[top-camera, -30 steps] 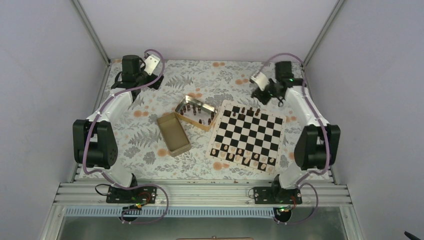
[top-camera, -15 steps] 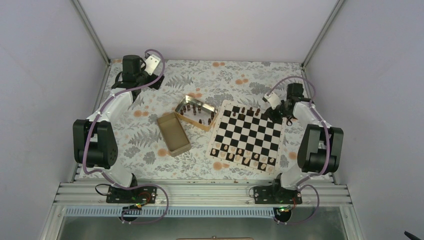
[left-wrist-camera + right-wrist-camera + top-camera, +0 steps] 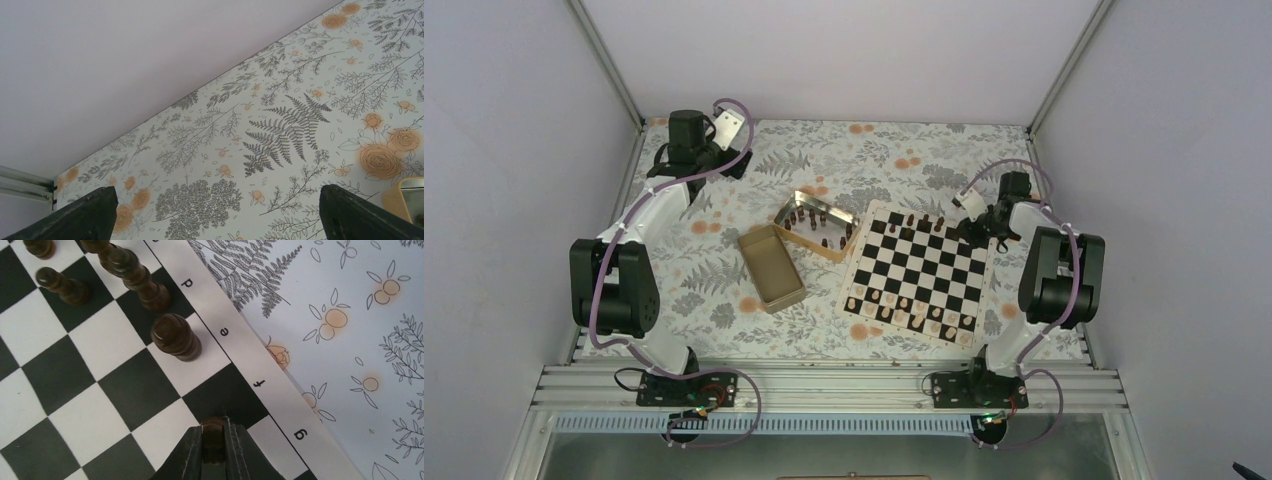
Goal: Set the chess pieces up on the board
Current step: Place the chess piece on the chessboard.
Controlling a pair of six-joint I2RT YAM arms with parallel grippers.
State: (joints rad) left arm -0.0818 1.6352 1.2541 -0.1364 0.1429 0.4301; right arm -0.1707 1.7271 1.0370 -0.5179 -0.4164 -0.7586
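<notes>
Right fingers [image 3: 192, 452] pinch a dark chess piece [image 3: 214, 430] over the board [image 3: 75, 365]; left fingers [image 3: 85, 215] spread

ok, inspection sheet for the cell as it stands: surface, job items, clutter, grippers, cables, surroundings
Surface: floral cloth, flat, no spills seen.
Job's things: board right of centre; dark pieces on its far rows, more in the open tin; pale pieces fill the near rows.
Clutter: second tin, looks empty, beside the first.
Grippers: left gripper open over bare cloth; right gripper shut on a dark piece at the f edge square.
Cables: purple cables loop along both arms, off the board.
Surroundings: plain pale walls; metal rail at near edge.
</notes>
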